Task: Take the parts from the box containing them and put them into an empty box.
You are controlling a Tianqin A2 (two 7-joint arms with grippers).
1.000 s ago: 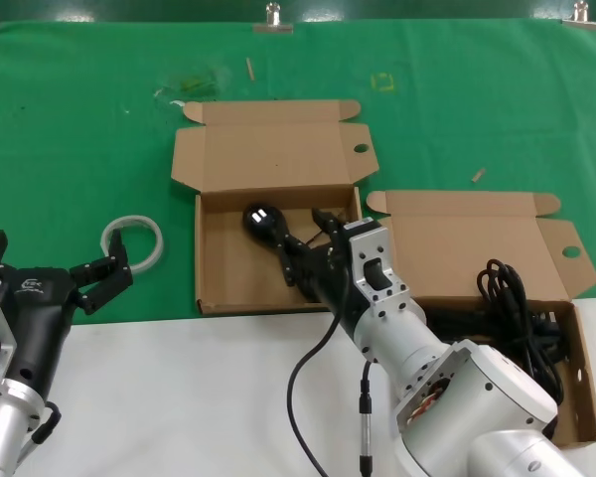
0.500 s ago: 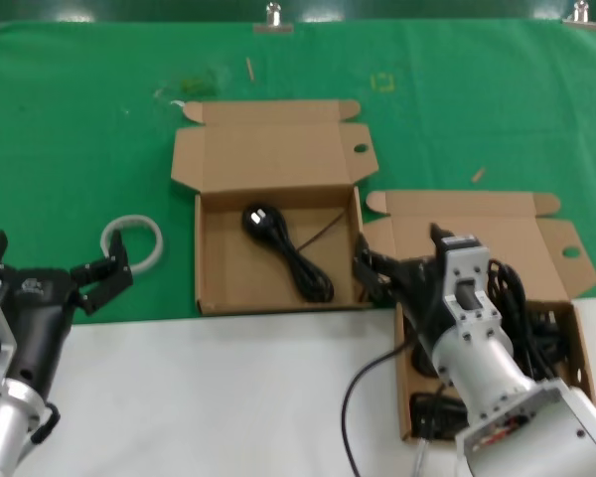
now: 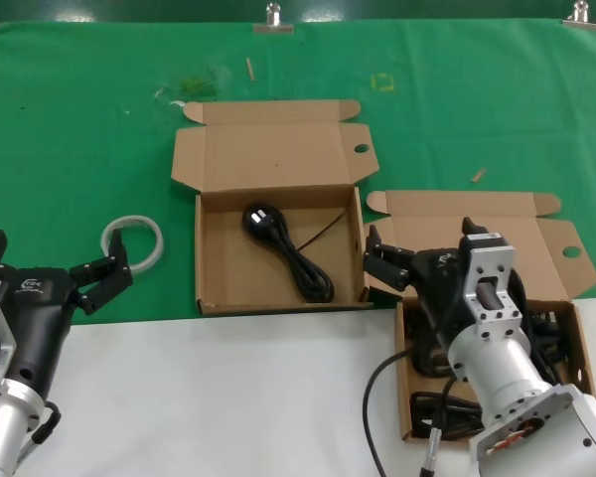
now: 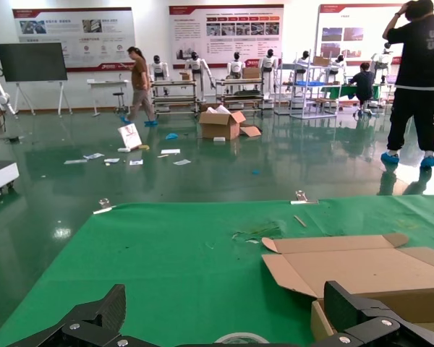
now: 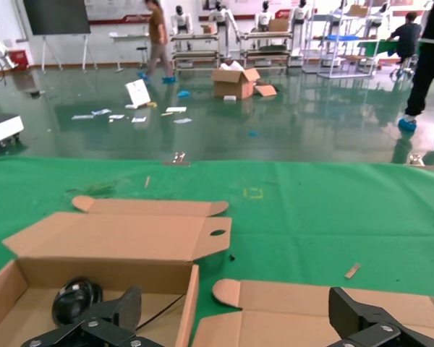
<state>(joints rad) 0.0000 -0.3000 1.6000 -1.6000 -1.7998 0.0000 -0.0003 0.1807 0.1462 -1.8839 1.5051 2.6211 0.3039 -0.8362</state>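
The middle cardboard box (image 3: 268,154) lies open with one black power cord (image 3: 290,256) on its floor, plug toward the back. The right cardboard box (image 3: 447,214) holds several more black cords (image 3: 541,328). My right gripper (image 3: 422,253) is open and empty, hovering over the right box's rear left corner, beside the middle box's right wall. In the right wrist view, the gripper (image 5: 231,329) frames the right box's lid (image 5: 296,303), and the plug (image 5: 74,300) shows in the middle box (image 5: 123,238). My left gripper (image 3: 50,263) is parked open at the lower left.
A translucent white tape ring (image 3: 132,241) lies on the green cloth (image 3: 79,119) just ahead of the left gripper (image 4: 228,329); it also shows in the left wrist view (image 4: 240,337). White table surface (image 3: 228,397) lies in front. Small wood bits (image 3: 478,175) lie scattered on the cloth.
My right gripper let go of the cord in the middle box and moved right, to above the right box. The cord now lies free. The left arm has not moved.
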